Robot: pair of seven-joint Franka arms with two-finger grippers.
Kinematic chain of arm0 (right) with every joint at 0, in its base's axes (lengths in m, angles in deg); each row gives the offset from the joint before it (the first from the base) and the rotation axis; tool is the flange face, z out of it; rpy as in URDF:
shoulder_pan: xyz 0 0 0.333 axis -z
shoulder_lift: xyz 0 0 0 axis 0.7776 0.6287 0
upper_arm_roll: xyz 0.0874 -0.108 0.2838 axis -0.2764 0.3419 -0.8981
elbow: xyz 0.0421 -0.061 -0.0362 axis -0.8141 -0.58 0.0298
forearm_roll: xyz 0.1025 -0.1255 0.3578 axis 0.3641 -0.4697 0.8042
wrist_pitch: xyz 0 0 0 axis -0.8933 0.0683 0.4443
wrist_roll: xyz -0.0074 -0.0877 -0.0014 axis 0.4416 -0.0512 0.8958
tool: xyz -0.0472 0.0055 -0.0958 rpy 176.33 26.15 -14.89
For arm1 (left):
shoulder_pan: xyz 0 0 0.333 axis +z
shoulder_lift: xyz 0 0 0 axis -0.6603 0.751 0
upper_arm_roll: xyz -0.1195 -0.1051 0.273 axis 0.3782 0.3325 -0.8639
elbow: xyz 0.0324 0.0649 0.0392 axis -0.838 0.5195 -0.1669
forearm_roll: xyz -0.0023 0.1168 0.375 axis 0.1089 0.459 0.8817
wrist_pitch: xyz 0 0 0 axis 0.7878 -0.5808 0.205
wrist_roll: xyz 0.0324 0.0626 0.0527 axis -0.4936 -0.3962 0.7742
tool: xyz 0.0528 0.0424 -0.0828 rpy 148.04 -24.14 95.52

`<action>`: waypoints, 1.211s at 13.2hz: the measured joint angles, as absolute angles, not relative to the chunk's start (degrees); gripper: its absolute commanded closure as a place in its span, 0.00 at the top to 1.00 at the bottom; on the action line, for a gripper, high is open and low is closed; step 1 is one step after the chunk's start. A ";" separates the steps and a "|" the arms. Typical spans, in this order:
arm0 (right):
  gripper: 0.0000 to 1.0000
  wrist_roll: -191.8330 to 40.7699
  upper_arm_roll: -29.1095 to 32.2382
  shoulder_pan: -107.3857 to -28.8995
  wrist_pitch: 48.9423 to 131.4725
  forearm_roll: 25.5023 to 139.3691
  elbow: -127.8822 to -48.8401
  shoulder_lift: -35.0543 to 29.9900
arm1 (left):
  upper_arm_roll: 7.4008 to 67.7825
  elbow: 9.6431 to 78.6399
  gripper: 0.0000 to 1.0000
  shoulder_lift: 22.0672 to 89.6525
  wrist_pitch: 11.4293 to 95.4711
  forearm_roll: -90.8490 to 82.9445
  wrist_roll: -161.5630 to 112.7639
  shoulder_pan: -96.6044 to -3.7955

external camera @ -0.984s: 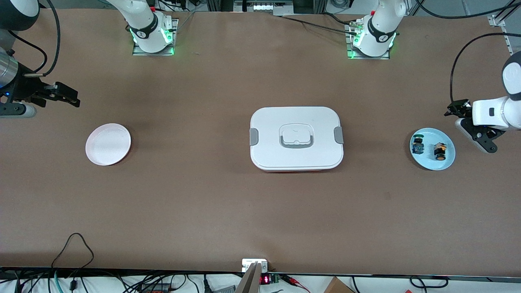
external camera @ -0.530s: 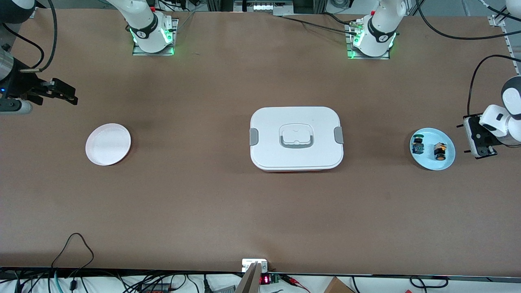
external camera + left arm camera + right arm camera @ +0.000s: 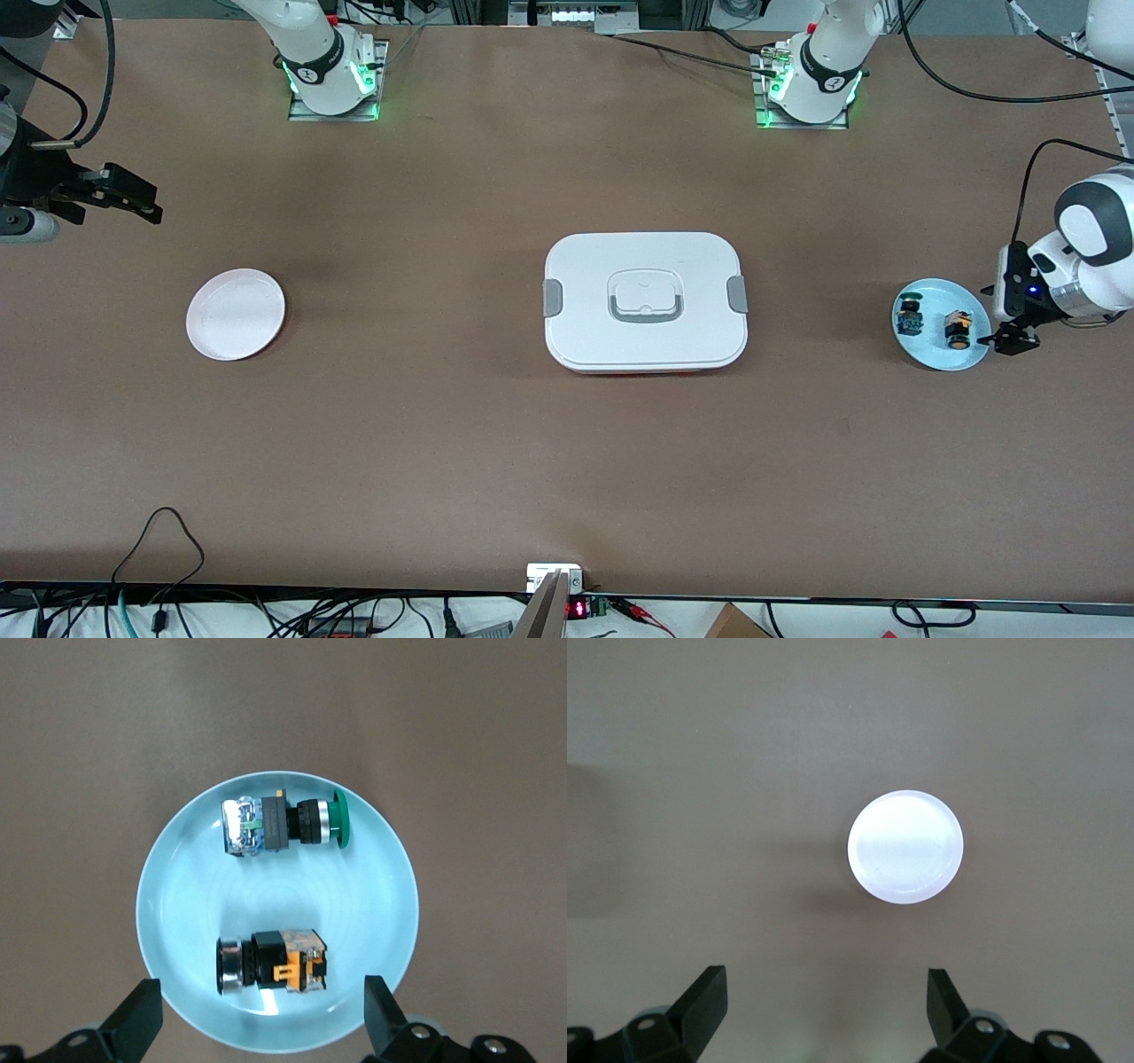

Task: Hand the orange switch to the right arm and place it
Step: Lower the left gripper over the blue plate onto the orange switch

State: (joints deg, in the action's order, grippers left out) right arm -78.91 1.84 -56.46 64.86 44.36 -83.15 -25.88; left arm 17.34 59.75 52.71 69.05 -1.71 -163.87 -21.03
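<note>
The orange switch [image 3: 956, 329] lies on its side on a light blue plate [image 3: 935, 352] near the left arm's end of the table. In the left wrist view the orange switch [image 3: 275, 962] shows a black body, an orange block and a metal-ringed cap. My left gripper [image 3: 1008, 340] is open and empty, over the plate's edge beside the switch. In the left wrist view the left gripper [image 3: 261, 1003] has its fingertips [image 3: 142, 1005] spread wider than the switch. My right gripper [image 3: 133, 200] is open and empty, over bare table near the pale pink plate [image 3: 236, 314].
A green-capped switch [image 3: 909, 315] with a blue body lies on the same blue plate [image 3: 283, 895], beside the orange one. A white lidded container [image 3: 645, 301] sits mid-table. The right wrist view shows the pink plate [image 3: 905, 847] ahead of the right gripper [image 3: 826, 992].
My left gripper has turned and come in over the blue plate's edge, closer to the orange switch. My right gripper has drifted slightly toward the right arm's end of the table.
</note>
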 measured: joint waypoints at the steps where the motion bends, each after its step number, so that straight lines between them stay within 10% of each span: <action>1: 1.00 -78.91 1.87 -56.43 64.37 44.36 -83.12 -25.90 | 17.34 60.55 1.00 52.77 70.07 -2.69 -166.02 -20.65; 16: 1.00 -77.06 1.68 -56.46 69.22 44.22 -90.69 -32.68 | 18.15 61.39 1.00 58.25 76.50 -9.56 -171.44 -17.86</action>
State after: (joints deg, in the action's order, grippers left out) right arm -77.06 1.68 -56.46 69.22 44.22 -90.69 -32.68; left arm 18.15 61.39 58.25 76.50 -9.56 -171.44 -17.86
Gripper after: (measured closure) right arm 0.000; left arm 0.000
